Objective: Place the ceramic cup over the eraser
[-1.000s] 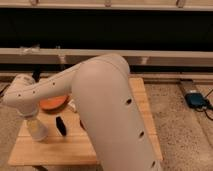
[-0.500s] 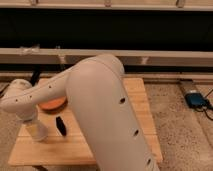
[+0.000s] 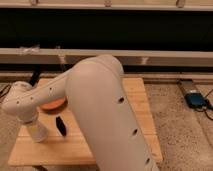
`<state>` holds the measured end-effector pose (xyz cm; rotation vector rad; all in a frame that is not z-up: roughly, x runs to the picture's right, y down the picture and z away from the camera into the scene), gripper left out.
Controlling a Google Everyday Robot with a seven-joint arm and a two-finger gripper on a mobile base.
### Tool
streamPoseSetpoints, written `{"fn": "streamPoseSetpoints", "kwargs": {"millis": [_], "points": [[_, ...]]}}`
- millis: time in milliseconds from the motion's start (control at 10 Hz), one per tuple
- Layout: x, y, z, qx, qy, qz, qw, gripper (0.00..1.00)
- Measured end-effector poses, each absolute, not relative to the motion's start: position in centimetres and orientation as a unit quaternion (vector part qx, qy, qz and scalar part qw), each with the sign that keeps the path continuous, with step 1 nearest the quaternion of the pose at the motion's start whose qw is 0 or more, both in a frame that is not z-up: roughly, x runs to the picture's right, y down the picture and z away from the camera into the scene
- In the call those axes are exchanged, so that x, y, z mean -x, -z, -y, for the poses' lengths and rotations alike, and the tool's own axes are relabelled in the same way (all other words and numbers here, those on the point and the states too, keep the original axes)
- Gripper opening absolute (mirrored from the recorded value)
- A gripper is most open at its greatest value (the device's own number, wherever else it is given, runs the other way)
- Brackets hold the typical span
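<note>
End effector (image 3: pixel 34 125) at ceramic cup (image 3: pixel 39 134)

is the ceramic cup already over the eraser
No, the eraser lies uncovered on the table beside the ceramic cup, which stands under the gripper, nearer the camera than the orange bowl.

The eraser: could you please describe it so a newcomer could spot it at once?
On the wooden table, look at its left half, just in front of the orange bowl. The eraser lies right of the white ceramic cup, where the gripper sits. It is the only slim black bar there.
</note>
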<state>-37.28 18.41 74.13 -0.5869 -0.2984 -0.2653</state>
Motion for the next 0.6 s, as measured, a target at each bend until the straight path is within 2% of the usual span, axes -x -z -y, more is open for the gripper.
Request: {"fn": "streamPoseSetpoints", "kwargs": {"millis": [100, 600], "points": [[37.2, -74.1, -18.2, 0.287, 0.125, 0.150, 0.938, 0.11], [34.7, -69.6, -12.5, 0.273, 0.100, 0.184, 0.939, 0.10]]}}
